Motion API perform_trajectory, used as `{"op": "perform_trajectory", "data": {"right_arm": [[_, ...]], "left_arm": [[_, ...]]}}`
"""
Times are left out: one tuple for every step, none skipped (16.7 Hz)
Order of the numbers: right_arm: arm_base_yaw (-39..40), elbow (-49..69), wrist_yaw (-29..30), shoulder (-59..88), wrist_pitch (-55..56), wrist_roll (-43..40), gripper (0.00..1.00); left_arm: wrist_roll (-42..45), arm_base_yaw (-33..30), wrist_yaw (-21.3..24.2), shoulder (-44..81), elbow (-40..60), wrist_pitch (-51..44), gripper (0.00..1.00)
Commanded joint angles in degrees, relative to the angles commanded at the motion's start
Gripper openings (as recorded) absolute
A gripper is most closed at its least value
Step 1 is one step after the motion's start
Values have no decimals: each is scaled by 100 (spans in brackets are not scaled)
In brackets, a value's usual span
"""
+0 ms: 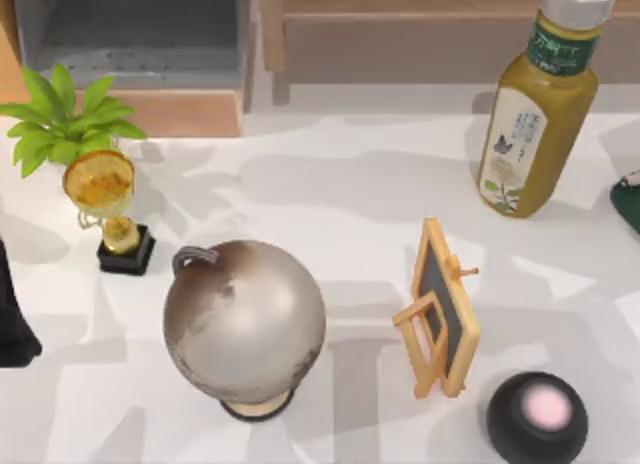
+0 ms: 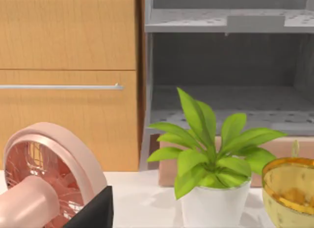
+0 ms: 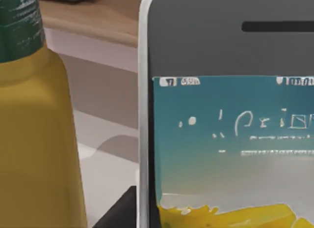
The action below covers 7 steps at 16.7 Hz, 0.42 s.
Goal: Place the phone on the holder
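Right claw is hovering before the phone [image 3: 230,120].
You are looking at its upright screen close ahead, a bottle [image 3: 34,129] just beside; claw's opening: cannot tell.

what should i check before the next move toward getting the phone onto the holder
1. Holder free: ok. The holder stands upright with nothing on it.
2. Phone located: ok. The phone is close in the right wrist view, screen lit.
3. Hold on the phone: cannot tell. The right hand is at the table's right edge.
4. Clearance from the bottle: probably not ok. The bottle stands close beside the phone.
5. Space around the holder: ok. The speaker sits apart from it.
6. Left hand out of the way: ok, at the table's left edge.
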Motion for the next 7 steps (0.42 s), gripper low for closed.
{"op": "perform_trajectory", "data": {"right_arm": [[0,0,0,0,0,0,98],[0,0,0,0,0,0,100],[0,0,0,0,0,0,100],[0,0,0,0,0,0,100],[0,0,0,0,0,0,100],[0,0,0,0,0,0,100],[0,0,0,0,0,0,100]], "left_arm": [[0,0,0,0,0,0,100],[0,0,0,0,0,0,100],[0,0,0,0,0,0,100],[0,0,0,0,0,0,100],[0,0,0,0,0,0,100],[0,0,0,0,0,0,100],[0,0,0,0,0,0,100]]}}
